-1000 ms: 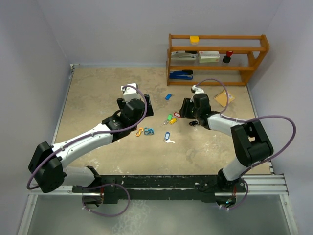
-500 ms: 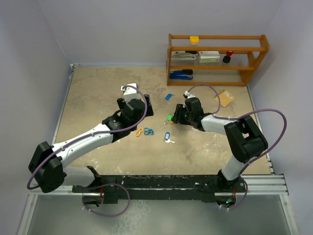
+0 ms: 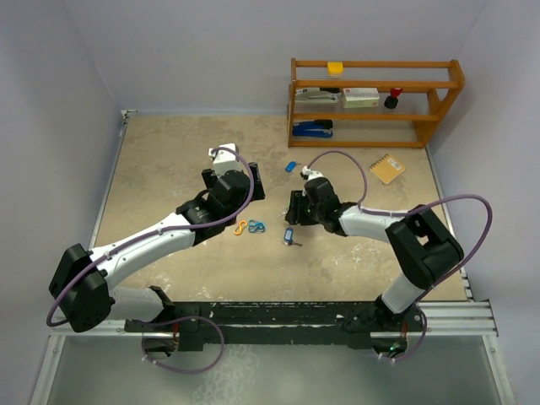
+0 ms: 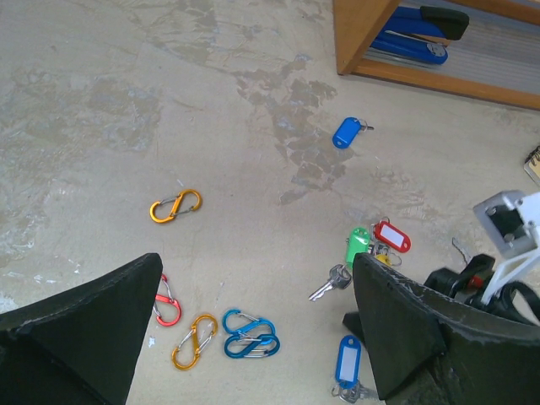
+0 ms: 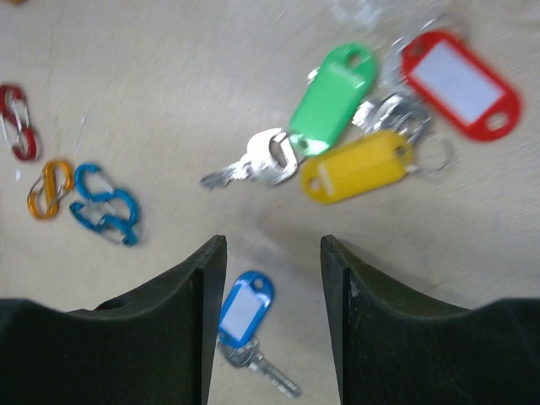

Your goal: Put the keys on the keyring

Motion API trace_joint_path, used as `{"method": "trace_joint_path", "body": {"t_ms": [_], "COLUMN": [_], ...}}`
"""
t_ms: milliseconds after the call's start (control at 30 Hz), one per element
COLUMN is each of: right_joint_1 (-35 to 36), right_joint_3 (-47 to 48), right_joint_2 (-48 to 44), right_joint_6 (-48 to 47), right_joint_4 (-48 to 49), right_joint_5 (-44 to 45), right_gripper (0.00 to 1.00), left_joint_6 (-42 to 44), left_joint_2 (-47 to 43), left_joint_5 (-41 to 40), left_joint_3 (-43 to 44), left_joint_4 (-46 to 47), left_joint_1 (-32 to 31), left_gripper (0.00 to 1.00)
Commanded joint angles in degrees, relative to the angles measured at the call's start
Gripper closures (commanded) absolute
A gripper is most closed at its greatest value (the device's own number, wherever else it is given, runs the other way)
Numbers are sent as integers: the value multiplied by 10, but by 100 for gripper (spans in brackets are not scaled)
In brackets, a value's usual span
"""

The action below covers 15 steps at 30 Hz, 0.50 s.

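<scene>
A bunch of keys lies on the table: green tag [image 5: 333, 94], yellow tag [image 5: 359, 166], red tag [image 5: 460, 84] and a bare silver key [image 5: 253, 167]. Metal rings [image 5: 396, 114] cluster among the tags, and I cannot tell which is the keyring. My right gripper [image 5: 272, 245] hangs open just near of this bunch, with a single blue-tag key [image 5: 245, 308] below its left finger. In the top view the right gripper [image 3: 291, 207] covers the bunch. Another blue-tag key [image 4: 346, 133] lies nearer the shelf. My left gripper [image 4: 253, 337] is wide open and empty, above the clips.
Coloured figure-eight clips lie left of the keys: two blue [image 4: 251, 333], orange [image 4: 194, 341], red [image 4: 166, 300], and a further orange one [image 4: 175, 205]. A wooden shelf [image 3: 375, 101] with a blue stapler stands at the back right. A notebook [image 3: 386, 169] lies in front of it.
My right gripper has slid left and slightly nearer across the table, from beside the tagged bunch to over it. The left arm has not moved.
</scene>
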Motion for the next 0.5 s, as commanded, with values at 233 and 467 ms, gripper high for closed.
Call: {"method": "trace_joint_path", "body": {"t_ms": [233, 467], "right_joint_1": [76, 119], "right_joint_3": [-33, -4], "right_joint_2": [-61, -60], "right_joint_6": [8, 4], "right_joint_4": [-49, -98], "right_joint_5": [72, 117], "right_gripper": [48, 48], "left_joint_6": [-4, -3], "left_joint_2": [-4, -3], "left_joint_5": [1, 2], "left_joint_3": [5, 5], "left_joint_4": [11, 12], "left_joint_1": [4, 4], "left_gripper": [9, 9]}}
